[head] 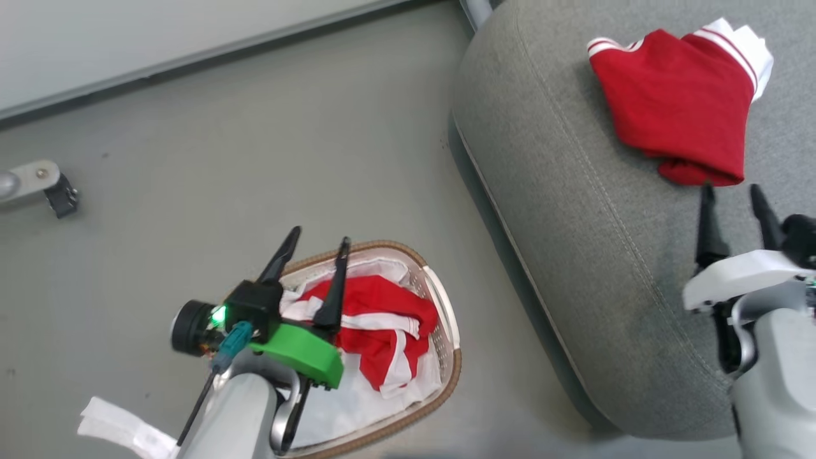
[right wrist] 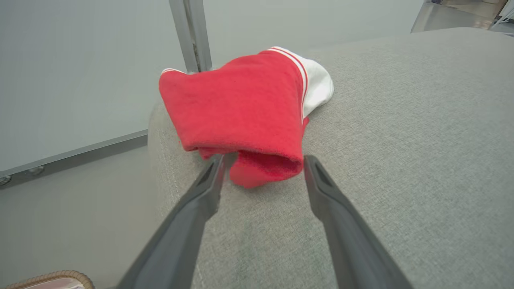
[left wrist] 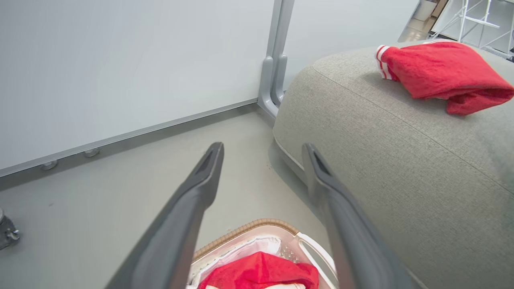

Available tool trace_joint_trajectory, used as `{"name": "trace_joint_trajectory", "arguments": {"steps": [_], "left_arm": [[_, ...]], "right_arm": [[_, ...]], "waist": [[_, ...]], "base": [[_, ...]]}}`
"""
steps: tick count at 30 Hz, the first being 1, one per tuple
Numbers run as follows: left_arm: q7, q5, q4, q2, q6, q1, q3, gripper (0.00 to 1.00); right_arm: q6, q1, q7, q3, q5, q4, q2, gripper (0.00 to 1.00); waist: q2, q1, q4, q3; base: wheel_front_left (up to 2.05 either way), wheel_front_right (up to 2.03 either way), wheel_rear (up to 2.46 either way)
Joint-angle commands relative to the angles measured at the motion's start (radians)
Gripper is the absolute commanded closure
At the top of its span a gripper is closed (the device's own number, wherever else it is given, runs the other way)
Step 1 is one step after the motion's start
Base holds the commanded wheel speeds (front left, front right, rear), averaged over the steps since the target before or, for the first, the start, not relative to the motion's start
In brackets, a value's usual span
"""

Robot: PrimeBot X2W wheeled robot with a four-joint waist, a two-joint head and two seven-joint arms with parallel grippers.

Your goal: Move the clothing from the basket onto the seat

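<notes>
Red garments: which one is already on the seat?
The folded garment lying on the grey seat ahead of the right gripper; the other garment sits crumpled in the basket.

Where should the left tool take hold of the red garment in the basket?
Probably pinch the bunched red hump of the garment, coming straight down from above: the walls of the basket block any side approach, and that fold looks highest.

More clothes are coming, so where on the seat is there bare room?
The grey stretch of the seat between its seamed edge and the red garment lies bare. Crowded: the far corner under that garment, and beside the right gripper.
</notes>
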Motion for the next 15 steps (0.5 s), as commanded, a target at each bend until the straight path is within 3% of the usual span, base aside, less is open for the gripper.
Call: {"name": "trace_joint_trajectory", "arguments": {"steps": [1,15], "left_arm": [[-0.001,0.008,-0.001,0.001,0.008,0.029,0.025,0.00],[-0.001,-0.013,-0.035,-0.003,0.075,0.111,0.186,0.00]], "right_arm": [[-0.001,0.027,-0.005,0.023,0.014,-0.029,0.011,0.00],[-0.001,0.124,-0.005,0.190,0.012,-0.179,0.065,0.00]], "waist": [[0.0000,0.0001,0.022,-0.049],[0.0000,0.0001,0.155,-0.121]], "base": [[0.00,0.00,0.00],[0.00,0.00,0.00]]}}
